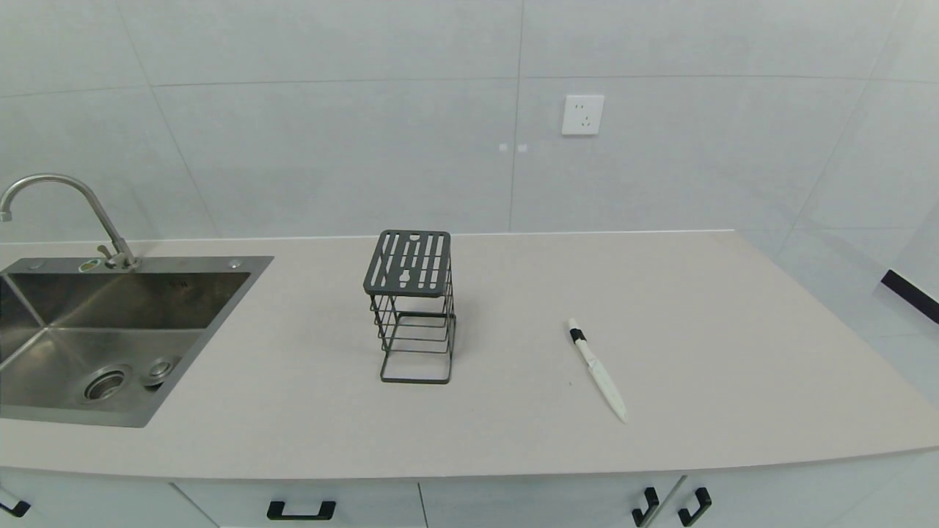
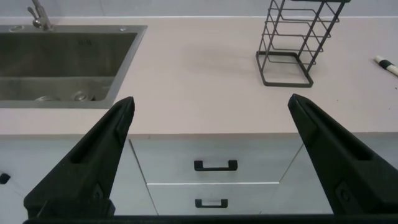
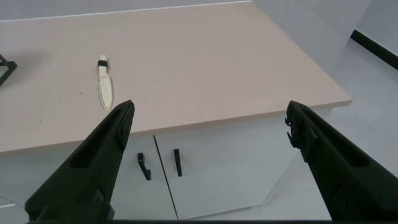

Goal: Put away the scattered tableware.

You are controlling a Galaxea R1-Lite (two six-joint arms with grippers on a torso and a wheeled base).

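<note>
A white knife [image 1: 597, 369] with a black band near its handle end lies flat on the beige countertop [image 1: 660, 308], right of centre; it also appears as the knife [image 3: 104, 89] in the right wrist view and its handle end in the left wrist view. A dark wire knife rack [image 1: 411, 304] with a slotted top stands upright mid-counter, also seen as the rack [image 2: 292, 43]. My left gripper [image 2: 210, 106] is open, held in front of the cabinet below the counter edge. My right gripper [image 3: 208, 112] is open too, off the counter's front right.
A steel sink [image 1: 88, 330] with a curved faucet [image 1: 66, 213] is set into the counter's left end. White cabinet doors with black handles [image 1: 301, 510] run beneath. A wall socket [image 1: 582, 114] sits on the tiled wall behind.
</note>
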